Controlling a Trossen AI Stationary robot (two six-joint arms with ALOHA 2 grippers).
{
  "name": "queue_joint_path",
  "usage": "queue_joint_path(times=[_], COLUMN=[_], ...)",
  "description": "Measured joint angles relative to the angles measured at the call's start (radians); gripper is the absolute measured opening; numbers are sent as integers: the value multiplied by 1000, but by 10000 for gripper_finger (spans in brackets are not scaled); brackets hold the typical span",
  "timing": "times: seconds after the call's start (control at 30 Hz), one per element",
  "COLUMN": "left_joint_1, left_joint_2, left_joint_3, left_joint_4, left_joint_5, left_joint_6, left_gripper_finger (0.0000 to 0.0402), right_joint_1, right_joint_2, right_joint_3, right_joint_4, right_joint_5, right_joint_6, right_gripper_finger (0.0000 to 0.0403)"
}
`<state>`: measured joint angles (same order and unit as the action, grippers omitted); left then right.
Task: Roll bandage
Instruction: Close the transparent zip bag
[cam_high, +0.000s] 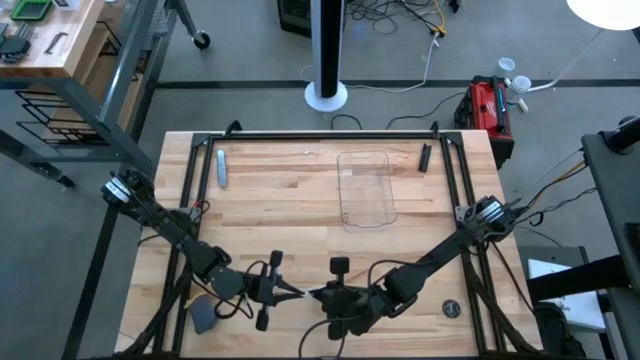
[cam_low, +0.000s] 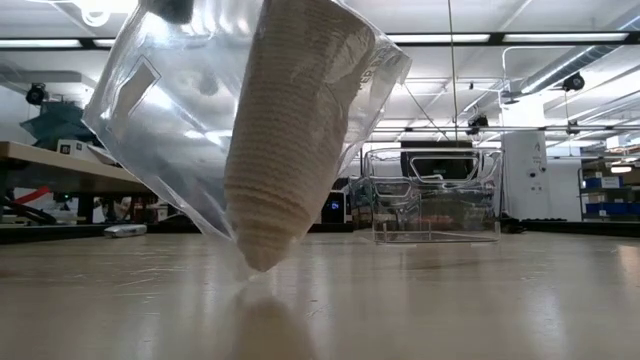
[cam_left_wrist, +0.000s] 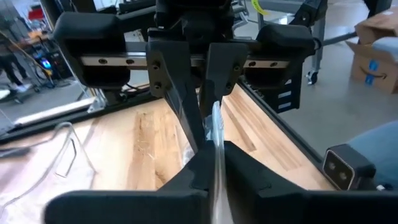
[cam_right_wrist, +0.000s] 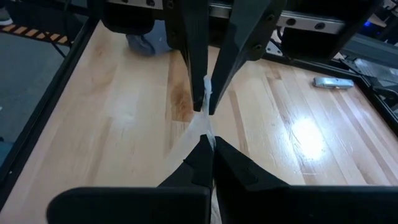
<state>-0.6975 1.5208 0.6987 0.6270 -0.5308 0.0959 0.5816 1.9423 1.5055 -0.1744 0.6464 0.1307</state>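
Left gripper (cam_high: 296, 292): at 6 o'clock on the table, fingers pinched together on the edge of the clear wrapper (cam_low: 170, 130), tips facing the right gripper.
Right gripper (cam_high: 318, 295): tip to tip with the left, at 6 o'clock; clamped on the same wrapper edge.
Bandage (cam_low: 290, 130): a ribbed whitish roll inside the wrapper, hanging tilted with its lower end just above the table.
Low view only: shows the roll and the wrapper; from above both are hidden by the grippers.
Wrist views: each shows its own closed fingers (cam_left_wrist: 205, 165) meeting the other arm's over a thin film strip; the roll itself is not visible there.
Tray (cam_high: 366, 188): clear, at about 12 o'clock, well apart from the grippers.
Table (cam_high: 280, 200): bare wood between the grippers and the tray; the near edge lies close behind both grippers.
Small items: a grey piece (cam_high: 221, 166) at 10 o'clock, a dark bar (cam_high: 425, 156) at 1 o'clock.
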Motion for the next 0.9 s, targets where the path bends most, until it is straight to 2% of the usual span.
queue_joint_path(times=[0.6,0.9], left_joint_1=[-5,-5], left_joint_2=[0,1], left_joint_3=[0,-2], left_joint_4=[-37,-57], left_joint_5=[-11,-13], left_joint_6=[-31,-49], left_gripper_finger=[2,46], right_joint_1=[0,0], right_joint_2=[0,0], right_joint_3=[0,-1], right_joint_4=[-1,-2], right_joint_5=[0,0], right_joint_6=[0,0], right_gripper_finger=[0,0])
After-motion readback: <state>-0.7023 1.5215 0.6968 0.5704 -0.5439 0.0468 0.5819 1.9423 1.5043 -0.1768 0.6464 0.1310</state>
